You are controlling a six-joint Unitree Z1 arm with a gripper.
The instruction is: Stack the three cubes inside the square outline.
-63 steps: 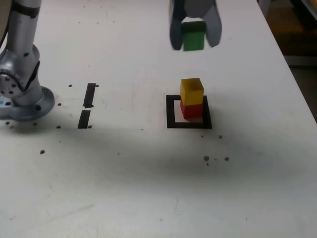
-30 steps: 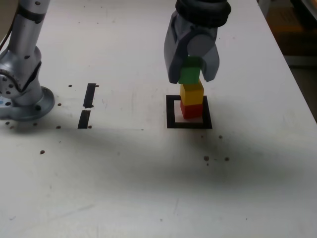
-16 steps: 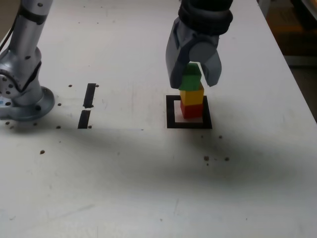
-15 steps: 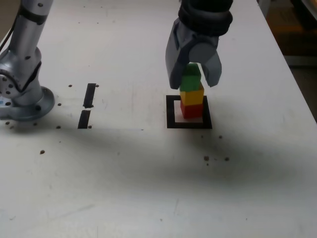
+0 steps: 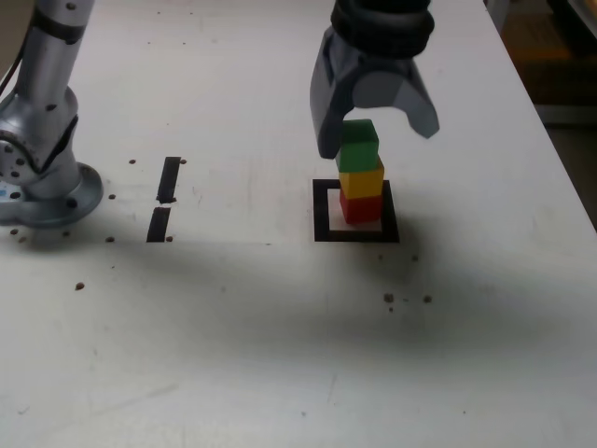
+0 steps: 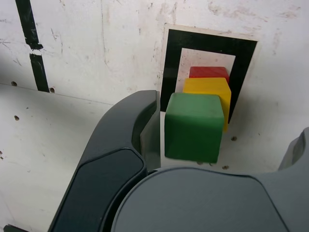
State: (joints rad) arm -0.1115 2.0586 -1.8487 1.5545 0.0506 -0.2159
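Tool [image 5: 381, 140]: you have it wide open, gripping nothing, one finger close beside the green cube.
Green cube [image 5: 358, 147]: top of your upright stack, slightly offset on the yellow.
Yellow cube [image 5: 362, 181]: between green and red.
Red cube [image 5: 362, 209]: at the bottom, within your outline.
Stack's long axis: vertical.
Square outline [image 5: 323, 224]: black tape on the surface [image 5: 242, 355], holding your stack.

The white worktop [image 5: 233, 345] is marked with dark spots, faint scratches and a thin seam. Two black strips [image 5: 163, 201] lie on it, nearly in line. Soft light brightens its far part; a broad shadow crosses the middle. Beyond its edge on the exterior view's right, a brown area [image 5: 532, 56] sits in dimness.
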